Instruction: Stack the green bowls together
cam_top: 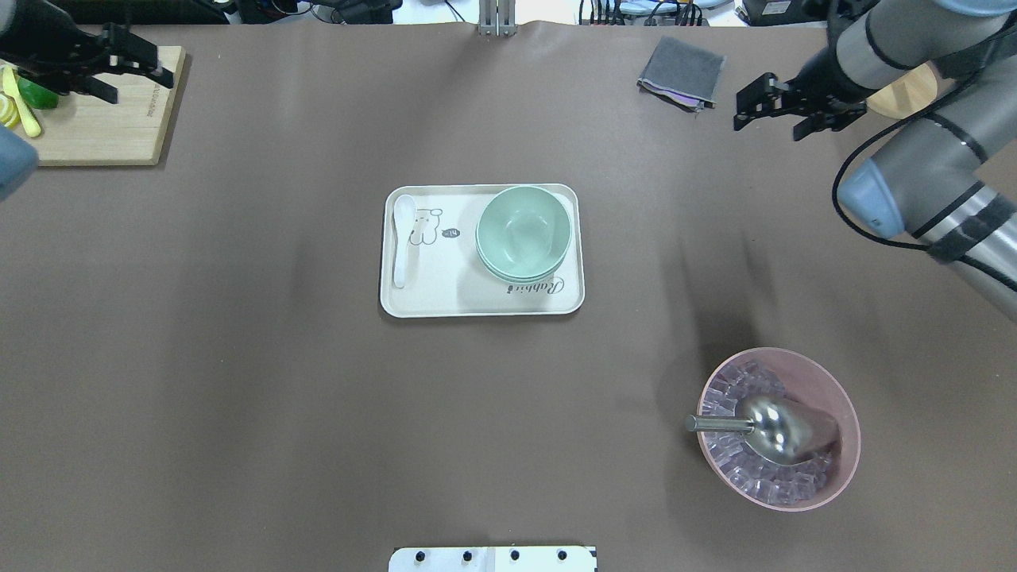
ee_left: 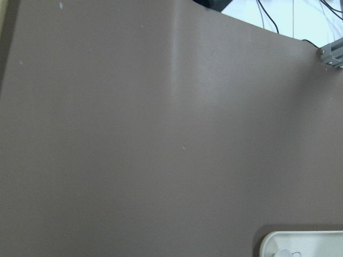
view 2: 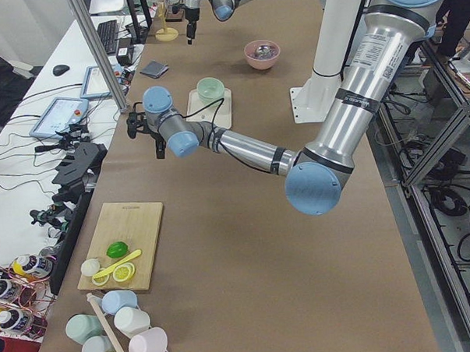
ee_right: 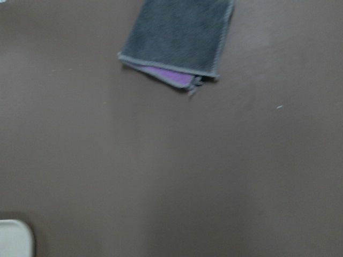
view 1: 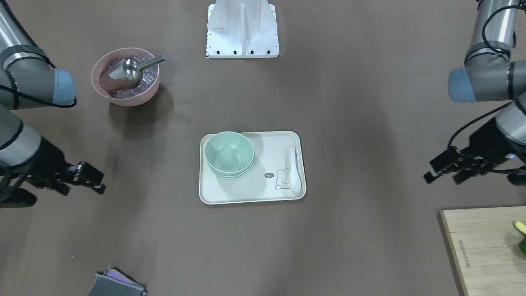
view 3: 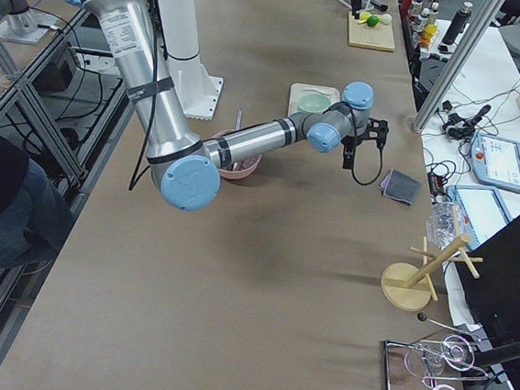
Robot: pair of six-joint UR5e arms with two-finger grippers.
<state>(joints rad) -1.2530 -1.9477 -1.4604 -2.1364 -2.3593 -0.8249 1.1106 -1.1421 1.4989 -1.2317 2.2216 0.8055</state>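
The green bowls point(view 1: 229, 154) sit nested in one stack on a cream tray point(view 1: 254, 193), at the tray's end on my right; the rims of the lower bowls show under the top one point(cam_top: 523, 230). The stack also shows in the exterior left view point(view 2: 210, 87) and the exterior right view point(view 3: 315, 101). My left gripper point(cam_top: 137, 86) is open and empty, far off over the cutting board's edge point(view 1: 443, 180). My right gripper point(cam_top: 768, 129) point(view 1: 84, 191) is open and empty, far from the tray near a grey cloth.
A white spoon point(cam_top: 403, 238) lies on the tray's other end. A pink bowl point(cam_top: 842, 397) with ice and a metal scoop stands near right. A wooden cutting board point(cam_top: 103, 135) with lime pieces is far left. A folded grey cloth point(cam_top: 682, 71) lies far right.
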